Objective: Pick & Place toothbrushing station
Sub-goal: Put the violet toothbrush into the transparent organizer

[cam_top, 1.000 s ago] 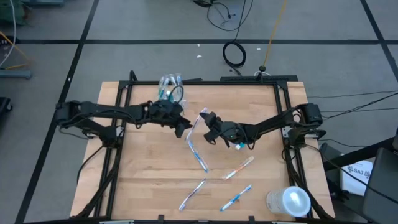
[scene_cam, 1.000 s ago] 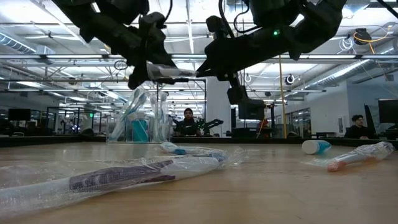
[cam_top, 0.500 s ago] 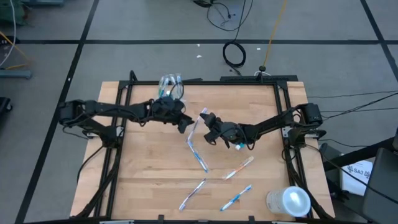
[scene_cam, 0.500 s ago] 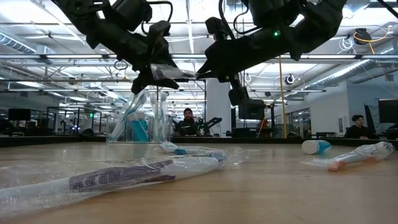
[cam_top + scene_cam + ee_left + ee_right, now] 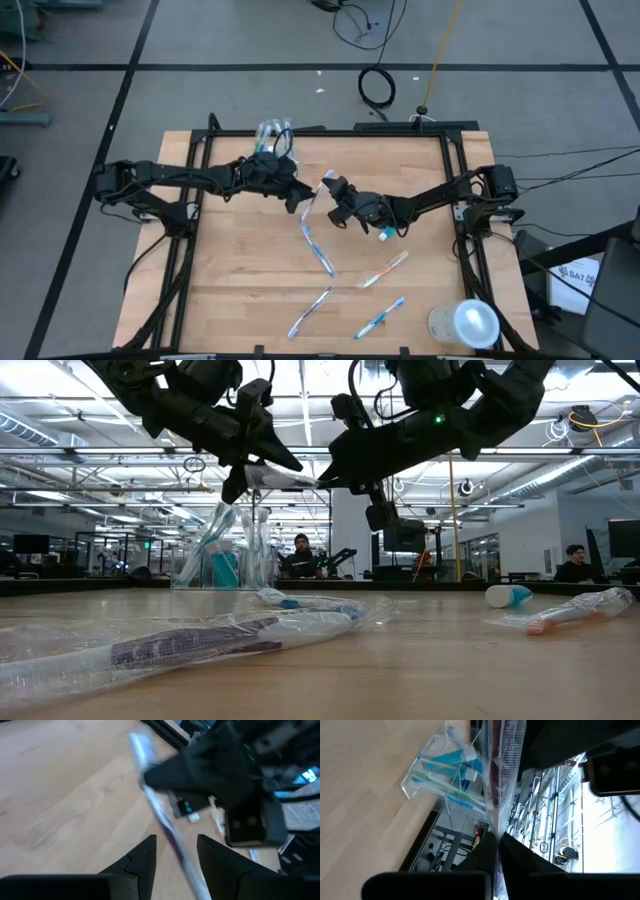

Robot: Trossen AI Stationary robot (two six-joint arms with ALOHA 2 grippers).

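Evidently a handover is under way above the middle of the desk (image 5: 230,270). The right gripper (image 5: 334,190) has its fingers clamped on one end of a wrapped toothbrush (image 5: 316,205), held clear of the wood. The left gripper (image 5: 297,196) sits at the other end with its fingers apart on either side of the wrapper; whether they touch it I cannot tell.

The clear cup (image 5: 273,138) stands at the far edge, nearer the left corner, and already holds several brushes and what looks like a teal tube.

Much is left, I judge. Four more wrapped toothbrushes lie on the wood:
- one long toothbrush near the centre (image 5: 320,248)
- one toward the right side (image 5: 384,270)
- two toward the near edge (image 5: 310,311), (image 5: 380,317)

A toothpaste tube (image 5: 384,235) lies just by the right arm. A whitish cylinder (image 5: 463,324) rests at the near right corner.

So the job looks roughly half done.
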